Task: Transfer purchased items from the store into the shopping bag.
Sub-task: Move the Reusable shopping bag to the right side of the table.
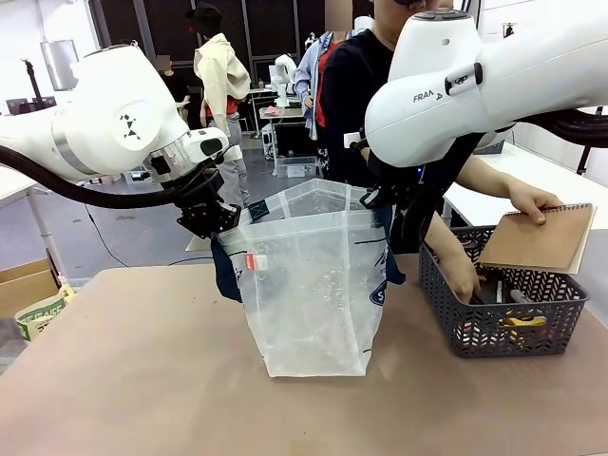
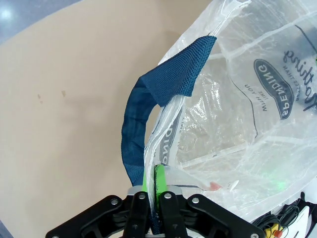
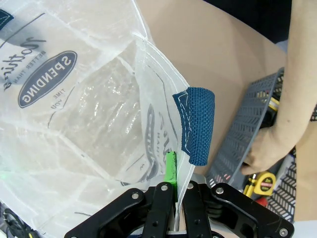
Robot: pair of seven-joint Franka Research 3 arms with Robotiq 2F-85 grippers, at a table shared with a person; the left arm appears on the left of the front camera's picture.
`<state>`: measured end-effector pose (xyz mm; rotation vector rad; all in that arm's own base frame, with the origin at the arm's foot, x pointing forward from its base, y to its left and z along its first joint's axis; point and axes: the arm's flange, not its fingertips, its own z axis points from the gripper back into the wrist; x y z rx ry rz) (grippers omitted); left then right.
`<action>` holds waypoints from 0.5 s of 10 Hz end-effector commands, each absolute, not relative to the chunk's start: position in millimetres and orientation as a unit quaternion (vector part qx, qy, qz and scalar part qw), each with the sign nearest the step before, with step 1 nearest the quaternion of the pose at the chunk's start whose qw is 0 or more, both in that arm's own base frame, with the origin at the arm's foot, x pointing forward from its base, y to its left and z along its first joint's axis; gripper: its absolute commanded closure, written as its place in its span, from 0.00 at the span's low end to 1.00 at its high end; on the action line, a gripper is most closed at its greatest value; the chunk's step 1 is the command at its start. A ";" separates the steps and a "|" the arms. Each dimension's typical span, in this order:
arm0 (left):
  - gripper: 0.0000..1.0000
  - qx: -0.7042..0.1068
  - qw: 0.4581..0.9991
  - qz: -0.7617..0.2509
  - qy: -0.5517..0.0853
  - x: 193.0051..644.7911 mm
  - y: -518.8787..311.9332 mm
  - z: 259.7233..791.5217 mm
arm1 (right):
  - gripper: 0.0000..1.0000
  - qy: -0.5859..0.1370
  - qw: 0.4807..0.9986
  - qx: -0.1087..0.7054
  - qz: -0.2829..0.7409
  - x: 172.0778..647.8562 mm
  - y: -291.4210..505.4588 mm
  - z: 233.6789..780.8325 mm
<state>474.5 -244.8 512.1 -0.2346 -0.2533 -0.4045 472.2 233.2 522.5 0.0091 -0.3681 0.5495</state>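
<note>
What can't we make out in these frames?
- Contents of the basket, front view: the lattice wall and the person's hand hide most.
- What that hand grips: hidden inside the basket.
- Bottom of the shopping bag, all views: crinkled plastic blurs whether anything lies inside.
- The bag's script print, wrist views: cut off by picture edges and folds.
</note>
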 end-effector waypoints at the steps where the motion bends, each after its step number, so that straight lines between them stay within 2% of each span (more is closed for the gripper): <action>1: 1.00 -0.116 0.966 -0.191 -0.130 474.9 -242.0 512.3 | 1.00 -0.176 0.948 0.004 0.264 472.0 232.5 523.9; 5: 1.00 -0.104 0.964 -0.209 -0.127 476.5 -244.8 513.7 | 1.00 -0.181 0.946 0.004 0.270 472.2 233.2 522.5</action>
